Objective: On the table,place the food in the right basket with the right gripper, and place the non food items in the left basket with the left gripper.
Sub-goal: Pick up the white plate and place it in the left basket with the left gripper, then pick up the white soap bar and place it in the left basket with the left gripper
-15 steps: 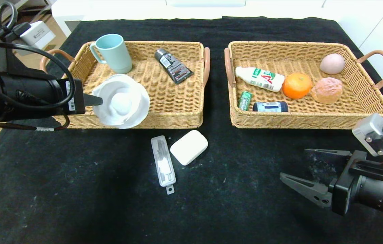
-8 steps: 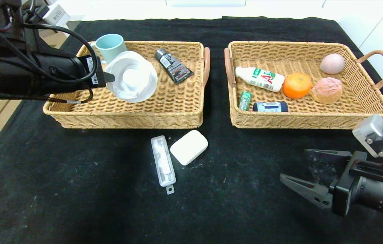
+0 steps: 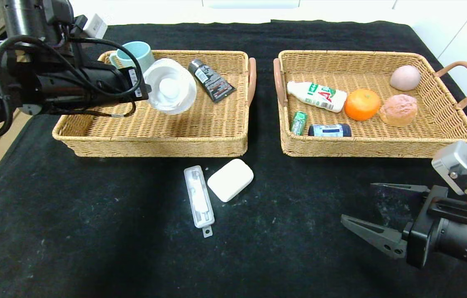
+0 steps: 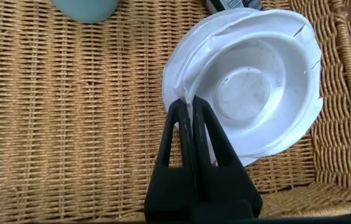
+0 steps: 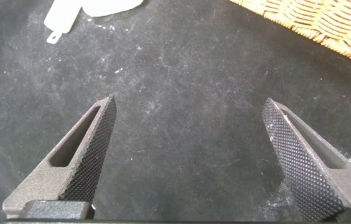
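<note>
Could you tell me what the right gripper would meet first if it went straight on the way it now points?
Probably nothing: the open right gripper points along bare table, toward the white case.

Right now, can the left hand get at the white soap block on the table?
Probably not at once. The left hand is shut on the white dish over the left basket, so it must let go first. After that, the soap block lies in the open on the table, with only the narrow white case beside it.

Black cabled arms, pointed black left gripper (image 4: 190, 118) and right gripper (image 5: 191, 149), textured inner faces.
</note>
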`<state>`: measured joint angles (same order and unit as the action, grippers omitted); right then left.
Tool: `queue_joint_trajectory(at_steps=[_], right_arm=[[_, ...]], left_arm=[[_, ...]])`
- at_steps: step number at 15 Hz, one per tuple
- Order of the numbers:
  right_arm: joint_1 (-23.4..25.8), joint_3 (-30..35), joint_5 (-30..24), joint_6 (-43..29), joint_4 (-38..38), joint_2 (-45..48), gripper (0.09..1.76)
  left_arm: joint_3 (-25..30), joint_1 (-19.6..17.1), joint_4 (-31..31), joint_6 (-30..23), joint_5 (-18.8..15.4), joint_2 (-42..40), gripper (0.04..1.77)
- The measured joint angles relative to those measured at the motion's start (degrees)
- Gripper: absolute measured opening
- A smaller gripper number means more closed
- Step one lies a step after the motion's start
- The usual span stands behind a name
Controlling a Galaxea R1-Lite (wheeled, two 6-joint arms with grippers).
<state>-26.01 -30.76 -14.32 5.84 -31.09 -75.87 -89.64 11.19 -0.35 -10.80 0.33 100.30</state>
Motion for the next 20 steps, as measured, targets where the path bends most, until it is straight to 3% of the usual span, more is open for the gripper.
queue_joint_trajectory(at_steps=[3,5,7,11,17,20], right_arm=[[0.0,0.0,0.0,0.0,0.0,0.4,1.71],[0.0,0.0,0.0,0.1,0.0,0.6,1.71],[0.0,0.1,0.0,0.0,0.0,0.7,1.71],[0.0,0.0,0.0,0.1,0.0,0.8,1.71],[0.0,0.0,0.0,0.1,0.0,0.9,1.71],[0.0,0.0,0.0,0.0,0.0,1.2,1.71]], left_arm=[[-0.1,0.0,0.0,-0.1,-0.1,0.9,0.14],[-0.1,0.1,0.0,-0.1,0.0,1.0,0.52],[-0.1,0.2,0.1,-0.1,0.4,1.0,0.78],[0.0,0.3,0.7,0.0,0.8,0.9,1.15],[1.1,2.0,3.0,0.1,2.4,-0.5,1.45],[4.7,4.3,3.7,0.4,3.9,-2.5,1.53]])
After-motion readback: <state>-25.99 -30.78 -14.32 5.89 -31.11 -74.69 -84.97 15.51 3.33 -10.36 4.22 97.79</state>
